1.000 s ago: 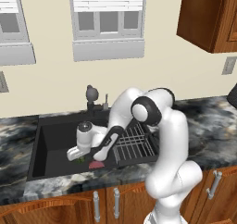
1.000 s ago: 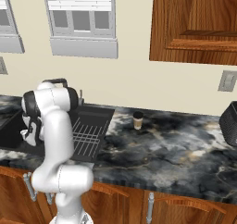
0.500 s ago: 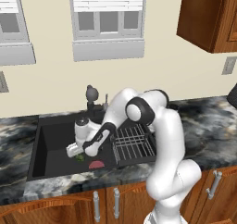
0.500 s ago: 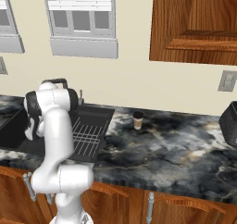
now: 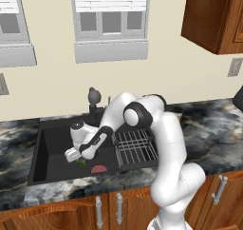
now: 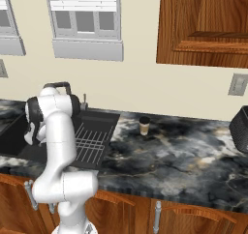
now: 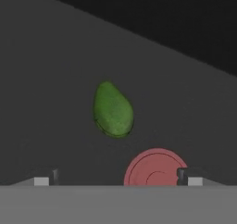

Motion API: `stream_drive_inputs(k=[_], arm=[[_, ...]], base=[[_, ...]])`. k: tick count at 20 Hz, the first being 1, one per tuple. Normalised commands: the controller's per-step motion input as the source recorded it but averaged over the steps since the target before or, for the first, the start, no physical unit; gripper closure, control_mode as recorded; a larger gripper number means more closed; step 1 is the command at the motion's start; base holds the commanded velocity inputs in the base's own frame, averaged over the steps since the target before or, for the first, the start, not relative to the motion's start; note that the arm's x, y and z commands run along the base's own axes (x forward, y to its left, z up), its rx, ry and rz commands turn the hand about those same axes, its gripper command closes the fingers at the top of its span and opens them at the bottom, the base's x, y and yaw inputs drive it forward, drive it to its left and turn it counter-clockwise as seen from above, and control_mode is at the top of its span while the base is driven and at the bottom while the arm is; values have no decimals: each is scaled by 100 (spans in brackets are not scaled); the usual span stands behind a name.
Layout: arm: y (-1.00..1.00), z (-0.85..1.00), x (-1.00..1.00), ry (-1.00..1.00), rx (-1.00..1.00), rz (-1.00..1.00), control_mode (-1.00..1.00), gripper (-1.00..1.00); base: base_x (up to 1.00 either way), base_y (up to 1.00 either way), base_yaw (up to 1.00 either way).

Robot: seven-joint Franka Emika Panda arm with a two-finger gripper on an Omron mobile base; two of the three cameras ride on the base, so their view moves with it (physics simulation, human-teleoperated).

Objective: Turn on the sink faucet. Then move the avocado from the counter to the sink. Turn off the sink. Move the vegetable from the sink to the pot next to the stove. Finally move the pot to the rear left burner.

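- Hand view: avocado lies on the dark sink floor, just beside the red drain plate; nothing touches it.
- Gripper is down in the sink basin right above the avocado, fingers spread wide, holding nothing.
- Progress guess: avocado-to-sink step done; no water stream visible, faucet state unclear.
- Left: pick avocado up, drop in pot, move pot to rear left burner.
- Coffee cup on counter, irrelevant.

Green avocado lies on dark sink floor
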Motion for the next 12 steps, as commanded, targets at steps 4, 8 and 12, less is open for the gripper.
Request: stream_drive_inputs(k=[4,8,12], arm=[[3,-23,20,0,-1,0,-100,-100],[0,-17,29,0,0,0,-100,-100],[1,-18,25,0,0,0,-100,-100]], base=[[0,0,0],[0,0,0],[0,0,0]])
